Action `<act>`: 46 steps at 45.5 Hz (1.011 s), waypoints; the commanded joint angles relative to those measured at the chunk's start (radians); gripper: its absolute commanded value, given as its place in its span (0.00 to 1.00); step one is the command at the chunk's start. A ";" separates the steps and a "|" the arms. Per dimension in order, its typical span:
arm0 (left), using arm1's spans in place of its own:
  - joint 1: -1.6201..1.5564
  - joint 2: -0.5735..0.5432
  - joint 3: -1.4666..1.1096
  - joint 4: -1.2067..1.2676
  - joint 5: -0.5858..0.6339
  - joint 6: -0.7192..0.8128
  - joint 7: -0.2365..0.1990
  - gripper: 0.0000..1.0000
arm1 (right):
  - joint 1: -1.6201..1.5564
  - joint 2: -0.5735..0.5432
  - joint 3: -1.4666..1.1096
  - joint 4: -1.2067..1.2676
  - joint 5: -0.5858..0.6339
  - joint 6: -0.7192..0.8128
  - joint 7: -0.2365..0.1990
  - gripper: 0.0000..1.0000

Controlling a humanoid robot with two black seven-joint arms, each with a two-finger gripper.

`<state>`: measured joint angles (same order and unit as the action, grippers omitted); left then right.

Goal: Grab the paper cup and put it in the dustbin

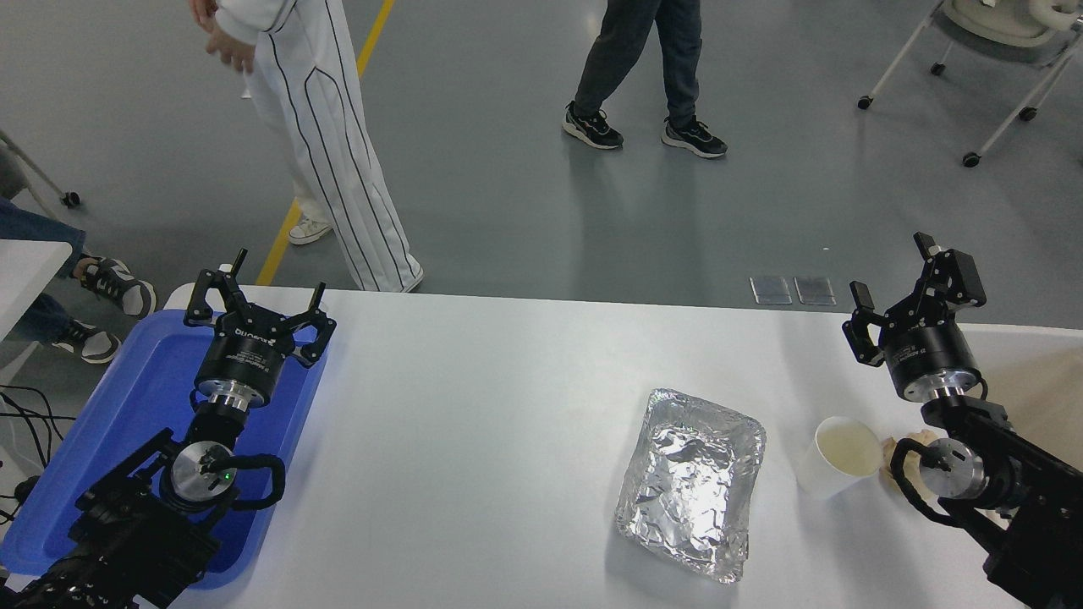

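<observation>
1. The paper cup stands upright on the counter at lower right of the frame, down and left of the right claw, which is raised, spread and empty.
2. The right arm is much nearer; the left claw, also spread, is parked at lower left over the blue tray.
3. The cup is plain white and tapered, its cream inside showing, just right of the foil tray.
4. The dustbin shows only partly at the right edge.

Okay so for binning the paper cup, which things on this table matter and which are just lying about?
Belongs to the job:
paper cup, upright
dustbin, at the right edge
right pincer, open, empty

Just lying about:
foil tray
blue tray
tan paper ball, partly hidden
left pincer, parked
</observation>
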<state>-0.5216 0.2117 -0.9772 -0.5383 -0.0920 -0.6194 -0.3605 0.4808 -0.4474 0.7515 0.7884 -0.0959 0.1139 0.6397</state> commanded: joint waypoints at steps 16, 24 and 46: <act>0.000 0.000 0.000 0.001 0.000 0.001 0.000 1.00 | -0.010 -0.045 -0.003 -0.008 -0.002 0.007 0.000 1.00; 0.000 0.000 0.000 0.000 0.000 0.001 0.000 1.00 | -0.002 -0.045 -0.047 -0.001 0.001 0.006 0.000 1.00; 0.000 0.000 0.000 0.000 0.000 0.001 0.000 1.00 | 0.070 -0.097 -0.233 0.012 0.018 -0.006 -0.002 1.00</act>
<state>-0.5216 0.2113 -0.9772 -0.5380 -0.0921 -0.6183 -0.3605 0.5031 -0.5097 0.6422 0.7941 -0.0853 0.1108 0.6384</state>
